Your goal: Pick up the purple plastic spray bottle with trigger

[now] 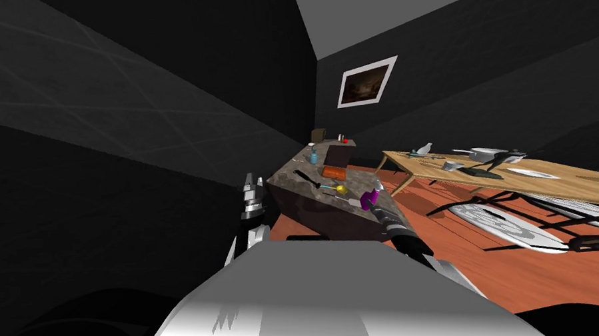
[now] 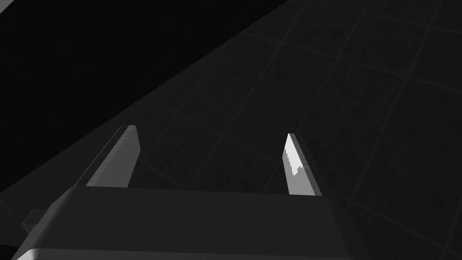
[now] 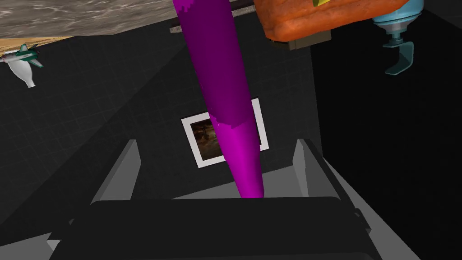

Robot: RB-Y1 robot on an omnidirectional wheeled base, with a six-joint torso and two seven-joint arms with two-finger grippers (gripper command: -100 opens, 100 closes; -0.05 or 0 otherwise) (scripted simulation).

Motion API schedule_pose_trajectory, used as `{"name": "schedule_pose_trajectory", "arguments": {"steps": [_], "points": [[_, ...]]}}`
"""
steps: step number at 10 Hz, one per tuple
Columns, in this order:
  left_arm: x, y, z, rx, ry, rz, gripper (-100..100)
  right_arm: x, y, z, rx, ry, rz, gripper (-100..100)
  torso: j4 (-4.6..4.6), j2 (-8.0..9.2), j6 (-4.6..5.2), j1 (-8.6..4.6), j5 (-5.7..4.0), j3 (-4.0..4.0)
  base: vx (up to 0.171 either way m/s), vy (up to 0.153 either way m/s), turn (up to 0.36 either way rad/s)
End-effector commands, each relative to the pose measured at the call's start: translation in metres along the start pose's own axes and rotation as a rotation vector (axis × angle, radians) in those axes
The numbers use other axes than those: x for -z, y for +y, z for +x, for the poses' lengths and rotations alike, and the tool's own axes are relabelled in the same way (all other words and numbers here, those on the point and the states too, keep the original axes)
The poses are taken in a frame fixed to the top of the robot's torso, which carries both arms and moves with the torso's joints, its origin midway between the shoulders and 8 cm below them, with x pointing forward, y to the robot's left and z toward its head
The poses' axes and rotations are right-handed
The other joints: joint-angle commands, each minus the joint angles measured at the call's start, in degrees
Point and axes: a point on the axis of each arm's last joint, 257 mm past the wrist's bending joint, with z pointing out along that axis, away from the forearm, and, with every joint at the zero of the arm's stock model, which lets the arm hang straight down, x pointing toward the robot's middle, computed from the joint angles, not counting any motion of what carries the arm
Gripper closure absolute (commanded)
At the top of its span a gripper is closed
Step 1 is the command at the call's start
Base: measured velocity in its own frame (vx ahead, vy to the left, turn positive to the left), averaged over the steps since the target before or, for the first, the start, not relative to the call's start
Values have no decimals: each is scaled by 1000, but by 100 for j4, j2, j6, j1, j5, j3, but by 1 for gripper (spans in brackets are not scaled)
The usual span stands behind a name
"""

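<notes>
The purple spray bottle [image 1: 367, 200] stands near the front corner of a stone-topped counter [image 1: 306, 183]. My right gripper [image 1: 376, 201] is right at it, reaching in from the counter's near side. In the right wrist view the bottle's long purple body [image 3: 225, 90] runs between my right gripper's [image 3: 216, 141] two fingers. They stand wide apart and do not press its sides, so the gripper is open around it. My left gripper [image 1: 249, 185] is raised beside the counter's left end. Its fingers [image 2: 295, 164] stand open with nothing between them.
On the counter lie an orange roll [image 1: 334, 171], a yellow thing [image 1: 341, 189], a pale blue spray bottle [image 1: 313, 155] and a brown box [image 1: 339, 152]. A wooden table [image 1: 559, 175] with dishes and dark chairs stands to the right, the chairs' seats round and pale.
</notes>
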Motion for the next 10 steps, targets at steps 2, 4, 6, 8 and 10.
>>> {"name": "schedule_pose_trajectory", "arguments": {"steps": [2, 4, 6, 8, 10], "points": [[0, 0, 0, 0, 0, 0, 0, -3, -9, -11, 142, 6, 21, -100, -2, -14, 1, 14, 3, -7, 135, 127, -224], [0, 0, 0, 0, 0, 0, 0, -5, -15, -22, 251, 7, 32, -100, -3, -11, -1, 6, 2, -7, 111, 97, -181], [0, 0, 0, 0, 0, 0, 0, -5, -14, -20, 251, 6, 31, -100, 1, 7, -1, -7, -1, 3, 30, 46, -108], [0, 0, 0, 0, 0, 0, 0, -19, 6, -11, 243, 8, -40, -100, 6, 27, -3, -33, -7, 15, -11, 26, -133], [0, 0, 0, 0, 0, 0, 0, -38, 4, -10, 235, 0, -34, -100, 8, 39, -4, -12, -4, 22, -31, 66, -43]]}}
